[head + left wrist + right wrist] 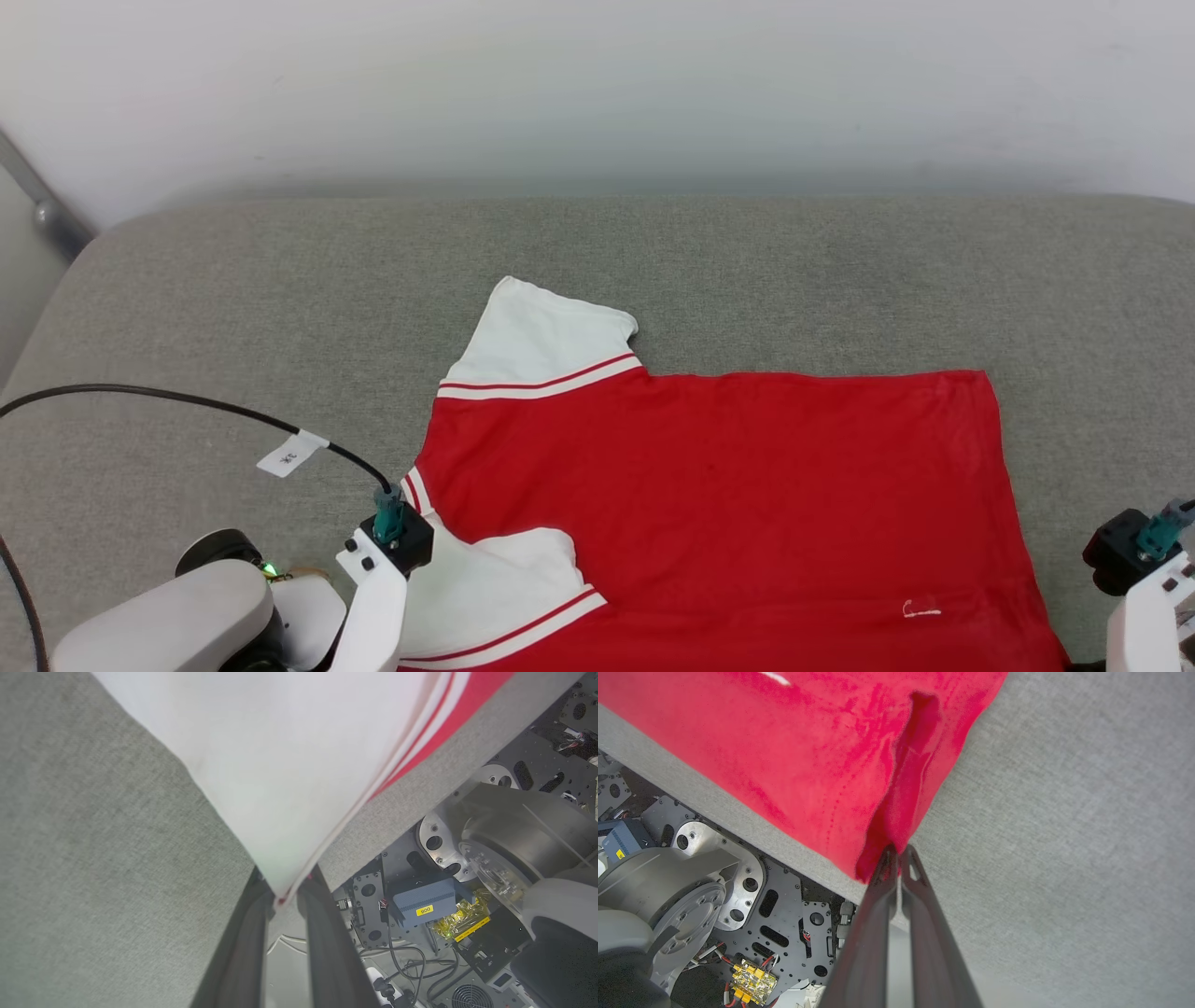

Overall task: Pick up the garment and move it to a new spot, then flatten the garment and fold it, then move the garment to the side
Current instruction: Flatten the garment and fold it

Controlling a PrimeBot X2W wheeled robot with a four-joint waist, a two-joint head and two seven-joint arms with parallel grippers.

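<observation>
The garment (728, 467), a red short-sleeved fabric T-shirt with 2 white sleeves and red-and-white stripe trim, lies spread flat on the wide grey woven padded surface (280, 299). Its hem is to the right and its shoulders are to the left. 1 sleeve points toward the far side, the other lies at the near left, and the shirt's near edge lies just short of the surface's near edge. A small white mark (921, 611) sits near the hem at the near right.

The left gripper (286, 891) is starting to open at the tip of the near white sleeve (280, 765), its 2 dark fingers on either side of the cloth. The right gripper (896, 851) is clamped tight on the garment's near right hem corner, which is bunched into a fold above the fingertips.

A thin black cable (187, 399) with a white paper tag (292, 455) arcs over the surface at the near left.
</observation>
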